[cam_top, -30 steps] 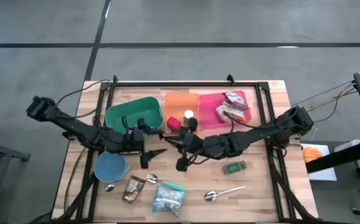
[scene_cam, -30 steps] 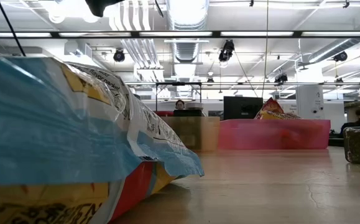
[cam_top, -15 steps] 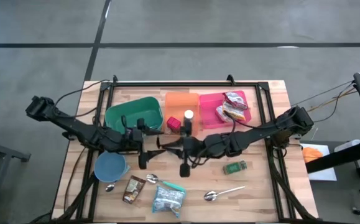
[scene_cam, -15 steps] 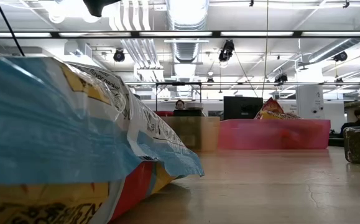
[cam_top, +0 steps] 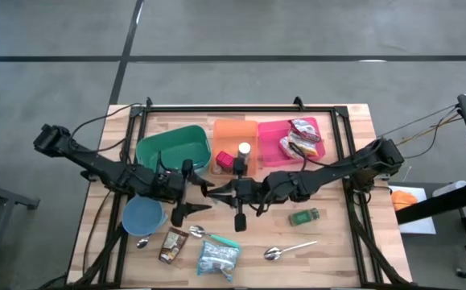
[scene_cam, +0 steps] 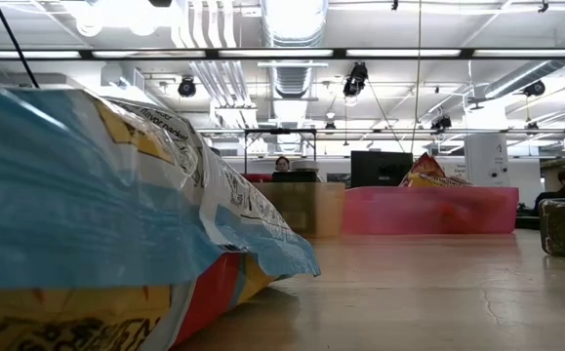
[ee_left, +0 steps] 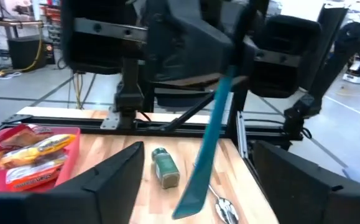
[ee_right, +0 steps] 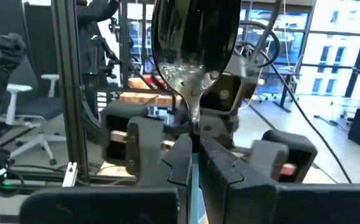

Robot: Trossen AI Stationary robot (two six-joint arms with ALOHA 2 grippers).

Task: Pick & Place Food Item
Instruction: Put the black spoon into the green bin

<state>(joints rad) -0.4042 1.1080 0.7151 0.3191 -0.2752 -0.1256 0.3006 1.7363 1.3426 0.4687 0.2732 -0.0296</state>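
Observation:
My right gripper (ee_right: 195, 146) is shut on a spoon with a shiny metal bowl (ee_right: 195, 31) and a teal handle (ee_left: 207, 140), over the middle of the table (cam_top: 231, 192). My left gripper (ee_left: 198, 149) is open and faces it from the table's left (cam_top: 194, 201). In the left wrist view its fingers stand on either side of the teal handle without touching it. Food items lie about: a blue-and-white bag (cam_top: 216, 256) at the near edge, a brown packet (cam_top: 172, 244) and a green jar (cam_top: 303, 216). My right gripper pinches the spoon's thin metal neck (ee_right: 194, 121), just below the bowl, between its two fingers. The fingers come in level from the table's right and lie across the spoon. The spoon stands nearly upright and clear of the table, with the bowl above the fingers and the teal handle (ee_left: 192, 186) slanting down below.
At the back stand a green bin (cam_top: 172, 149), an orange bin (cam_top: 234, 133) with a red item and a white bottle, and a pink bin (cam_top: 269, 149) with snack bags. A blue cup (cam_top: 142, 216) and loose spoons (cam_top: 281, 252) lie toward the near edge.
Both wrists have swung round while the arms stayed in place, so the two grippers now face each other more squarely. The spoon has turned with my right gripper and still hangs clear of the table.

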